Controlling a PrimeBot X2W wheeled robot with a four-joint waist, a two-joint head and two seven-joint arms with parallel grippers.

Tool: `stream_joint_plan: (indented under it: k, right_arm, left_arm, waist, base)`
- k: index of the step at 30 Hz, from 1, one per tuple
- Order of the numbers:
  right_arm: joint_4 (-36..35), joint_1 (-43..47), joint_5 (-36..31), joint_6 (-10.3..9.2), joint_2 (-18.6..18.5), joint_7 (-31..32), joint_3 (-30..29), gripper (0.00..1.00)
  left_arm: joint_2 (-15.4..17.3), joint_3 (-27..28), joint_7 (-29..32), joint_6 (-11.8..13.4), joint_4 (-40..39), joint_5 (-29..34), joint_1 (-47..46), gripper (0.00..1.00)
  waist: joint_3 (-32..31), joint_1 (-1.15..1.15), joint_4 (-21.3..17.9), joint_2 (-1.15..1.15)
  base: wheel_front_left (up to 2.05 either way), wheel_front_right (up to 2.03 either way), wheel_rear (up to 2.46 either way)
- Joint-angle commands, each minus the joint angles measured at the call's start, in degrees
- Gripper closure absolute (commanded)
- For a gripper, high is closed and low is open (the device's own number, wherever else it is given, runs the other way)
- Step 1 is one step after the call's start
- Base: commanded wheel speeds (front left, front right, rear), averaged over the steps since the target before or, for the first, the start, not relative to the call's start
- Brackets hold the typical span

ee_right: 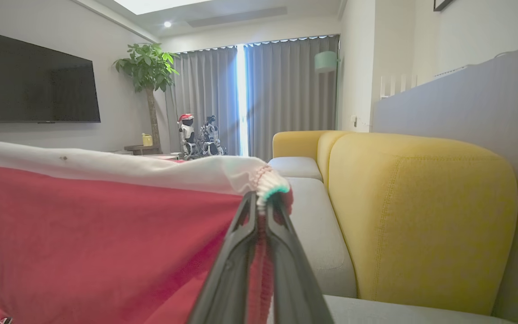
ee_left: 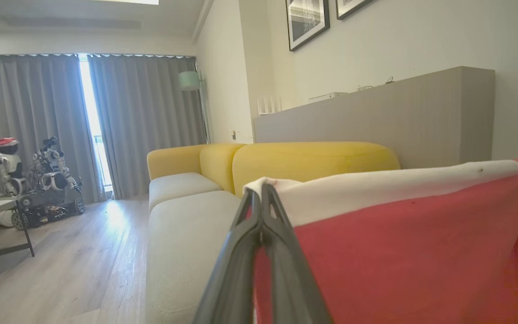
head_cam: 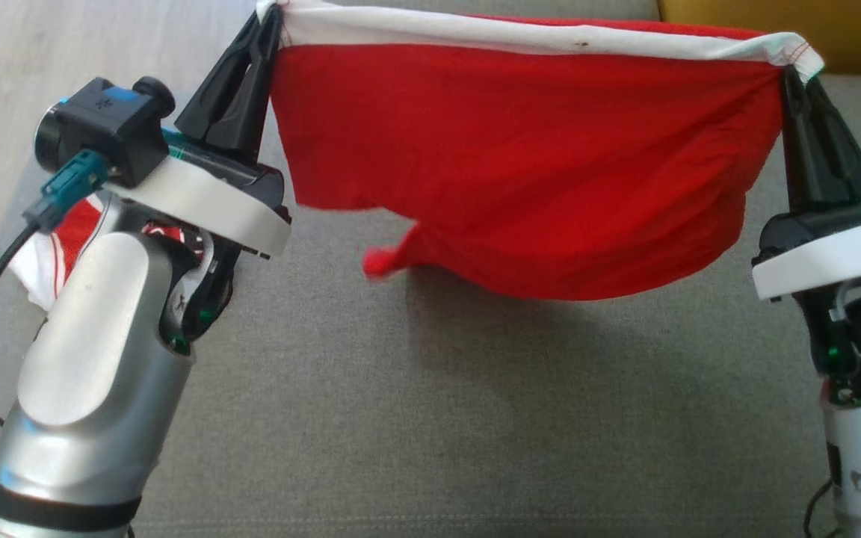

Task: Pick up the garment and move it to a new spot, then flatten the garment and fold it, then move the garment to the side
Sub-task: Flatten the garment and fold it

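Black-fingered left gripper (head_cam: 267,30) and right gripper (head_cam: 791,78) each pinched a corner of the red, white-hemmed cloth garment (head_cam: 520,164), hung taut above the grey fabric sofa cushion (head_cam: 400,418); pulling wider could tug a thin corner free and drop it.

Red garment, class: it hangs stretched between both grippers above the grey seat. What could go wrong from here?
1. The left gripper and right gripper pinch only the corners of the white hem; a tug could slip one free.
2. The garment sags with a loose tail, so it may land creased on the grey seat.
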Motion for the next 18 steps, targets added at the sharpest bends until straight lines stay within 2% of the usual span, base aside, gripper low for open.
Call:
stream_joint_plan:
  k: [1, 8, 13, 18]
  right_arm:
    - [-1.48, -3.65, 0.69, 0.24, -0.48, -0.04, 0.55, 1.00]
    - [5.53, -12.43, 3.72, 0.24, -0.35, -1.16, 1.31, 1.00]
    - [14.99, -23.46, 5.29, 0.24, 0.45, -3.50, 3.49, 1.00]
    - [26.15, -35.88, 6.24, 0.24, 2.31, -8.71, 6.49, 1.00]
  left_arm:
    - [2.00, 2.47, 0.17, -0.03, -1.11, -0.29, -4.25, 1.00]
    - [0.82, 2.63, -1.84, -2.54, 5.31, -1.97, -11.48, 1.00]
    - [-0.93, 2.71, -5.26, -4.06, 14.46, -2.96, -19.60, 1.00]
    - [-2.32, 2.29, -8.33, -5.05, 23.86, -2.00, -29.43, 1.00]
  waist:
    - [0.80, 0.00, -0.19, 0.00]
    - [6.30, 0.00, -0.74, 0.00]
    - [9.92, 0.00, -1.21, 0.00]
    - [12.37, 0.00, -1.01, 0.00]
  base:
    - [0.00, 0.00, 0.00]
    - [0.00, 0.00, 0.00]
    - [0.00, 0.00, 0.00]
    - [0.00, 0.00, 0.00]
